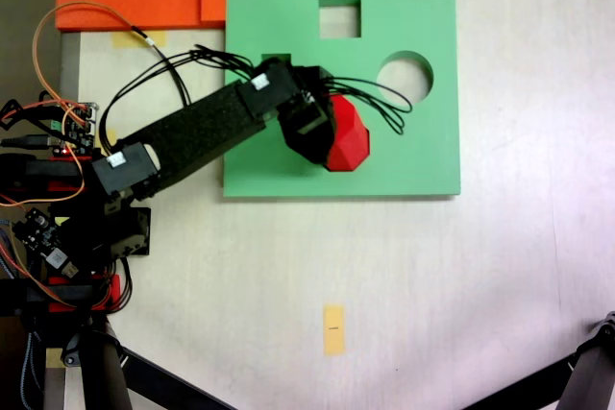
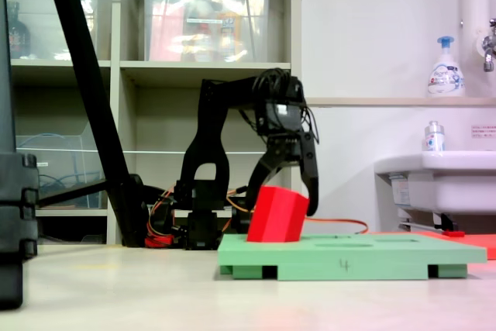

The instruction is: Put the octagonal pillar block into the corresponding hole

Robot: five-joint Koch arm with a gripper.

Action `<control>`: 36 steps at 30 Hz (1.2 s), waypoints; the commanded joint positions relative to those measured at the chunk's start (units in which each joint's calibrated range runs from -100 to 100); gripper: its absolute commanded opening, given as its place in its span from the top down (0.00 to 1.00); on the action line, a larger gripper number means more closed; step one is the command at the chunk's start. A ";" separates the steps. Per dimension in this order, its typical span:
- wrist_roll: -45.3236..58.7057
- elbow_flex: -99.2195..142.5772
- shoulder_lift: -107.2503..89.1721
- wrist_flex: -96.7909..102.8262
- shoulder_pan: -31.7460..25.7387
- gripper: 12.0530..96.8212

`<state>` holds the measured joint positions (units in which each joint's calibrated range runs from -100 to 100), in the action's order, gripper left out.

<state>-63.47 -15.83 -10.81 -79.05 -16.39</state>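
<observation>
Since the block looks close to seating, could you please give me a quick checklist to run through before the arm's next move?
1. Grip: the gripper straddles the octagonal pillar block, one of the fingers on each side: ok.
2. Block upright: it leans in the side-on fixed view: not ok.
3. Block touching the green foam board: its lower edge meets the board: ok.
4. Block over the corresponding hole: arm and block hide the cutout: cannot tell.
5. Block seated flush: most of it stands above the board: not ok.
6. Square cutout and round cutout free: ok.
</observation>
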 commanded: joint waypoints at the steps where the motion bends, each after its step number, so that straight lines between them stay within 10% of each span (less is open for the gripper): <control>1: 5.76 -1.52 0.19 2.06 0.20 0.67; 13: 8.89 -1.02 -0.09 0.04 0.05 0.51; 19: 8.64 -0.92 -5.53 -3.04 0.05 0.18; 28: 10.06 -0.72 -24.53 -4.29 0.20 0.19; 36: 32.58 0.97 -54.84 -4.77 5.91 0.32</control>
<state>-38.80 -13.67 -60.33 -84.24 -12.28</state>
